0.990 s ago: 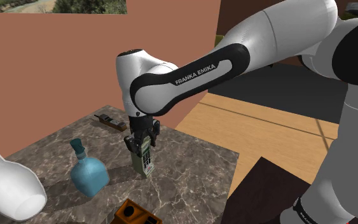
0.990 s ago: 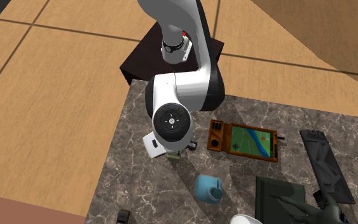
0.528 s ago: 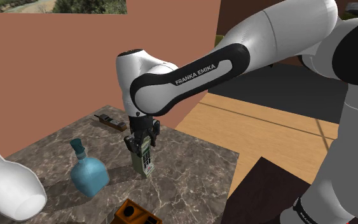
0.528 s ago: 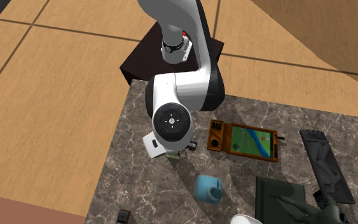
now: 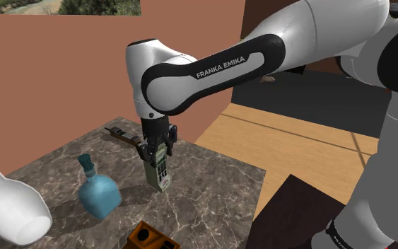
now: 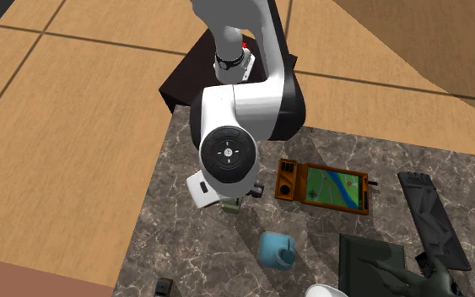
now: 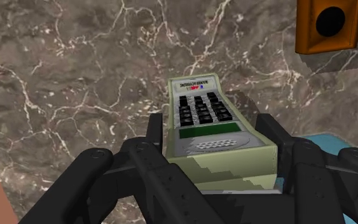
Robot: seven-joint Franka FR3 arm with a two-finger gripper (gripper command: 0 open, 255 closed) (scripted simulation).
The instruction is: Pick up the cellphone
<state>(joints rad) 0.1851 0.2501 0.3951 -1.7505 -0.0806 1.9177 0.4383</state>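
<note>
The pincer (image 5: 156,151) is closed on the cellphone (image 5: 159,171), an olive-green handset with black keys. In the wrist view, the two black fingers (image 7: 147,167) clasp its sides near the earpiece end. The cellphone (image 7: 210,124) hangs steeply tilted above the dark marble surface (image 5: 211,189), keypad end down. Whether its lower tip touches the marble is unclear.

In the shoulder view, a blue bottle (image 5: 100,194) stands between eight and nine o'clock from the cellphone. A white vase (image 5: 10,209) stands farther out on the same line. A small dark handset (image 5: 121,134) lies between ten and eleven o'clock. An orange device (image 5: 148,239) sits at six o'clock, at the frame's edge.

In the second exterior view, the white arm (image 6: 235,118) covers the pincer from above. The orange device (image 6: 326,187), with a map on its screen, lies at three o'clock from it, and the blue bottle (image 6: 276,249) is between four and five o'clock.
</note>
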